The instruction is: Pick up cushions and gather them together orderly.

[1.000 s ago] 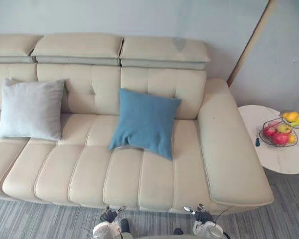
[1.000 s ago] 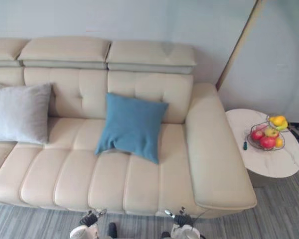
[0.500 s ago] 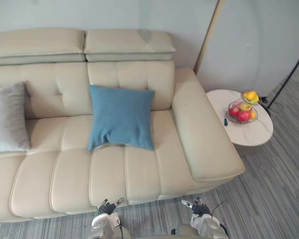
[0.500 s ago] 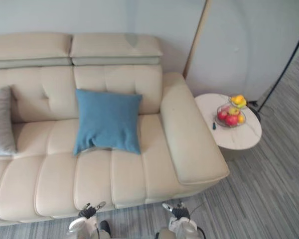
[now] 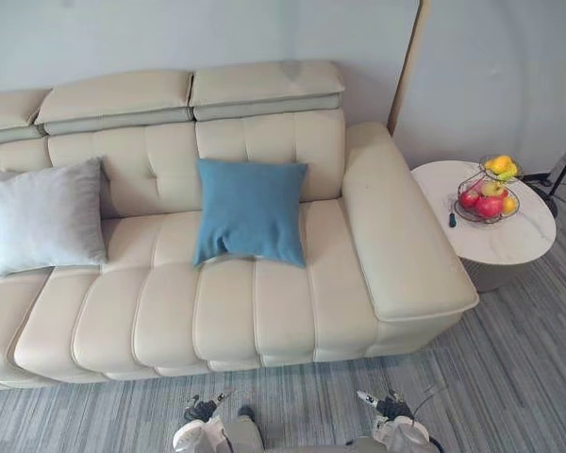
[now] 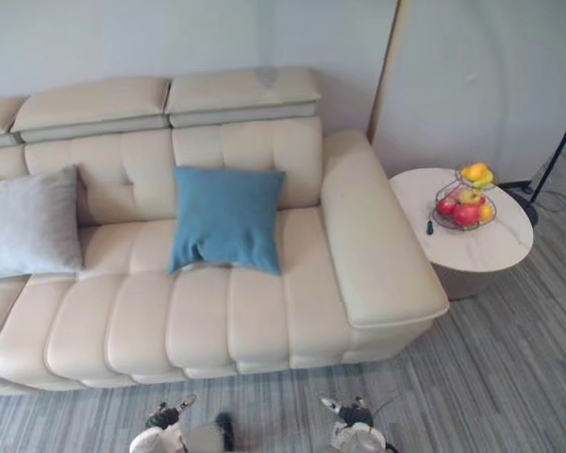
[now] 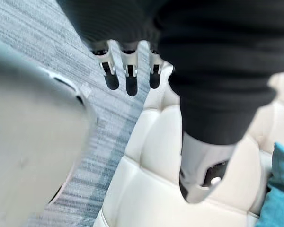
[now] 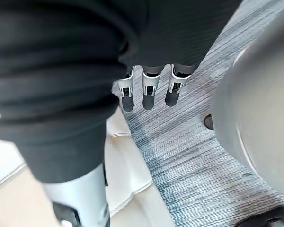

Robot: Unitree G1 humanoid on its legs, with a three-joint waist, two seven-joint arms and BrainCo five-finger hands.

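Observation:
A blue cushion (image 5: 250, 212) leans upright against the back of the cream sofa (image 5: 264, 302), towards its right end. A light grey cushion (image 5: 47, 215) leans against the back further left, with a gap of about half a seat width between the two. My left hand (image 5: 200, 412) and right hand (image 5: 389, 408) hang low over the carpet in front of the sofa, far from both cushions. In the wrist views the left hand's fingers (image 7: 128, 71) and the right hand's fingers (image 8: 149, 90) are straight and hold nothing. A corner of the blue cushion (image 7: 279, 189) shows past the left hand.
A round white side table (image 5: 509, 241) stands right of the sofa's arm, carrying a wire basket of fruit (image 5: 488, 193) and a small dark object (image 5: 452, 219). A wooden pole (image 5: 406, 66) leans on the wall behind. Grey striped carpet (image 5: 509, 368) lies in front.
The whole picture has shifted as the camera moved, bringing the grey cushion fully back in. Both cushions keep their places on the sofa, and both hands stay low and empty.

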